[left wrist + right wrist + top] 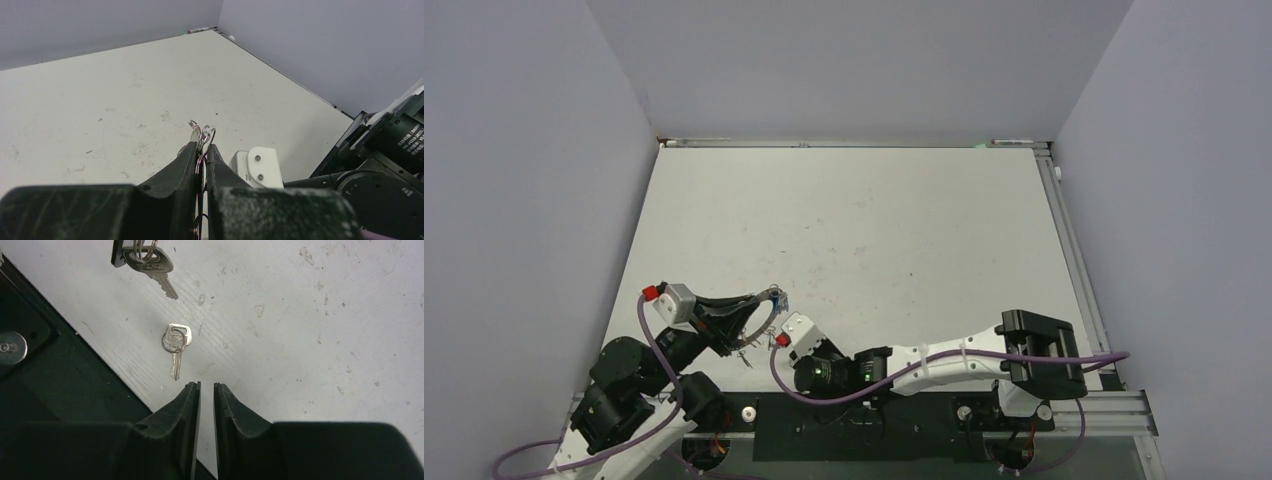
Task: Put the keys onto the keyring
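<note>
Gripping the keyring (204,137) in left jaws, I had right jaws slightly open, seemingly empty; they should open wider astride the silver key (176,340).

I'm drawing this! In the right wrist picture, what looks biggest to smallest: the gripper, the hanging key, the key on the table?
1. right gripper.
Then hanging key, then key on the table.

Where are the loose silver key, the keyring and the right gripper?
silver key (177,336): right wrist view, head.
keyring (203,137): left wrist view, top loops.
right gripper (206,386): right wrist view, between fingertips.
</note>
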Robot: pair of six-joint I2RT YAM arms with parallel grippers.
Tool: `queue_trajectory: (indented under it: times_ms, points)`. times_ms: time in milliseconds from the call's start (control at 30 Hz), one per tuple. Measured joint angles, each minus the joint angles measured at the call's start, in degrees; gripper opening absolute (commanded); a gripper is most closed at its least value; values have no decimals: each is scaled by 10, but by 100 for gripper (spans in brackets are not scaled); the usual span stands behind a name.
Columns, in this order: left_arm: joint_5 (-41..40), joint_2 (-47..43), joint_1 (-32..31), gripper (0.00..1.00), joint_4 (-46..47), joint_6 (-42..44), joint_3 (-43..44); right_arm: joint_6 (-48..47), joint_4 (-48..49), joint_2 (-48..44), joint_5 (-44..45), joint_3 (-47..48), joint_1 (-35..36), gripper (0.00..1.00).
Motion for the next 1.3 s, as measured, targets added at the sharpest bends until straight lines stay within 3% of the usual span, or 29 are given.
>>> queue_trajectory:
  times_ms: [67,167,600,1300]
  points:
    - [5,0,5,0,0,0,0,-3,5,-14,-14,-7,-7,46]
    - [9,0,15,0,0,0,0,-5,16,-11,-33,-6,-16,52]
    - [-9,-12,27,0,0,0,-3,75,35,116,-76,45,-54,39]
    - [-9,-19,27,0,0,0,-4,101,68,115,-85,54,-57,39]
